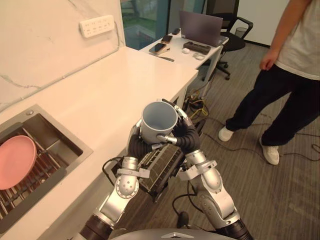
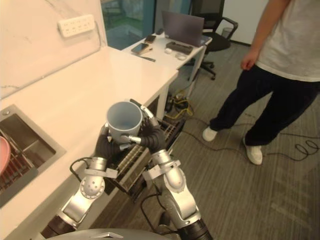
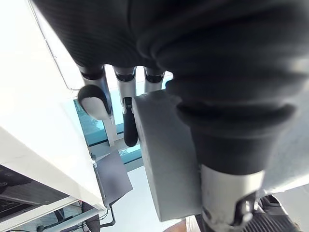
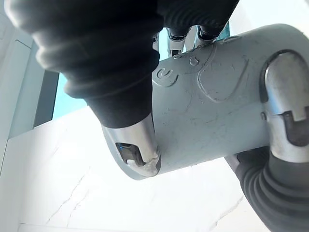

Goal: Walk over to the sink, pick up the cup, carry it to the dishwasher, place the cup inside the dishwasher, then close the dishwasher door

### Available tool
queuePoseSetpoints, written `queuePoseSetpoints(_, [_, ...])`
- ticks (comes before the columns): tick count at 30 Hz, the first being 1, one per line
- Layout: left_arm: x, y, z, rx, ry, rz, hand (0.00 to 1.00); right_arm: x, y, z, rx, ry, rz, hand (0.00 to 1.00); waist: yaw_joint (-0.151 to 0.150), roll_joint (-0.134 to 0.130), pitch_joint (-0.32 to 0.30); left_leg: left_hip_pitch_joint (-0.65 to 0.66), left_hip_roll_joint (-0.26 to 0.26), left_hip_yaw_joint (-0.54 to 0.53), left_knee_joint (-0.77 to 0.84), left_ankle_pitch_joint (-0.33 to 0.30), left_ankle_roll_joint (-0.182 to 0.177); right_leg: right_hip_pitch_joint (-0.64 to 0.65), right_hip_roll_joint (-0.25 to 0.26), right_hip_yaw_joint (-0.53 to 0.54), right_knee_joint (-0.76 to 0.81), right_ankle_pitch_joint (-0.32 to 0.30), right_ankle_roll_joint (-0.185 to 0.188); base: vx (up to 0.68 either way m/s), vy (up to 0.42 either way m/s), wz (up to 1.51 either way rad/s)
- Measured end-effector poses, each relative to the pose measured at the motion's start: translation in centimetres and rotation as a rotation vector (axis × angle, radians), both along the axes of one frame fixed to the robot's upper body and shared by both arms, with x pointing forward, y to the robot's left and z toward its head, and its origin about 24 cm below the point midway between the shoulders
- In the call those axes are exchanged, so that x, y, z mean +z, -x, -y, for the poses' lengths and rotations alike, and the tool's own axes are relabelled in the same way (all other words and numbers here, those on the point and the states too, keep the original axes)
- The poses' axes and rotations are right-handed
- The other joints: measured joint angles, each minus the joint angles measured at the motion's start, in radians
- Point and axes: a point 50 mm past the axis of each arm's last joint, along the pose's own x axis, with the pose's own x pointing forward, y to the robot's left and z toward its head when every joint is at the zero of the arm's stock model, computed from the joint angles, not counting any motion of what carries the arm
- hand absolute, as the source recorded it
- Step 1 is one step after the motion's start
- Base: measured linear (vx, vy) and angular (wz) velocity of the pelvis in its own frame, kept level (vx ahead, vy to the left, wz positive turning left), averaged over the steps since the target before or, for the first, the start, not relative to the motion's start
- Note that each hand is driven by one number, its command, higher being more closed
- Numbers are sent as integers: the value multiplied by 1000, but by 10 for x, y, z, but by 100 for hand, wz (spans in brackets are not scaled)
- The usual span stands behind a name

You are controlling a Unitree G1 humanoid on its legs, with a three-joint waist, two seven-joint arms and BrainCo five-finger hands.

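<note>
Both hands are up in front of the robot and the cup (image 1: 159,119) sits between them – a grey-blue cup, mouth open towards the head camera, carried in the air just off the edge of the white counter (image 1: 110,90). The left hand (image 1: 135,146) cradles it from the sink side, thumb pressed on the wall and fingers running up along it; the right hand (image 1: 186,136) clamps from the other side, thumb laid across the cup's front and fingers hooked over the far rim. So each hand is gripping the cup. Right below them, under the counter's edge, a dark wire rack (image 1: 160,167) shows. Over on the left, the sink (image 1: 55,142) holds a pink plate (image 1: 15,161). A person (image 1: 285,90) stands on the carpet to the right – dark trousers, white shoes – near a desk (image 1: 175,52) with a laptop (image 1: 200,27)
</note>
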Motion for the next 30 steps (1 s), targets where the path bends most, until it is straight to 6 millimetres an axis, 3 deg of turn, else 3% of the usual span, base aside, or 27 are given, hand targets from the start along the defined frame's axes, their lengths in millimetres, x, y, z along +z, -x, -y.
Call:
queuePoseSetpoints(1, [0,0,0,1,1,0,100,0,0,0,-12,-3,1,100,-1,0,0,2,0,0,-5,3,-1,0,0,0,0,0,0,0,0,0])
queuePoseSetpoints(2, [0,0,0,1,1,0,0,0,0,0,-15,-6,0,100,0,0,0,5,-1,0,-10,5,-1,0,0,0,0,-1,1,0,0,0])
queuePoseSetpoints(8, [-2,5,9,-39,4,-8,0,4,-3,9,-142,-76,3,100,-1,0,0,9,-4,-2,-20,10,-2,1,-1,-2,0,-3,3,0,0,0])
queuePoseSetpoints(20, [-15,5,1,27,40,-79,0,12,-5,32,-292,-195,40,100,-10,-1,0,24,-8,-10,-48,19,-3,6,-1,-6,1,-2,2,0,0,0])
queuePoseSetpoints(23, [-24,3,-3,0,86,-153,0,6,-4,48,-350,-246,-1,100,-11,-3,1,33,-8,-18,-51,20,-3,19,-1,-12,1,-3,4,-6,4,5])
queuePoseSetpoints(30, [-64,16,1,-302,73,-419,0,-8,-14,95,-528,-245,-63,100,-36,-26,54,-53,-24,-40,-41,38,6,-44,-18,-25,-5,-6,10,-57,-2,13])
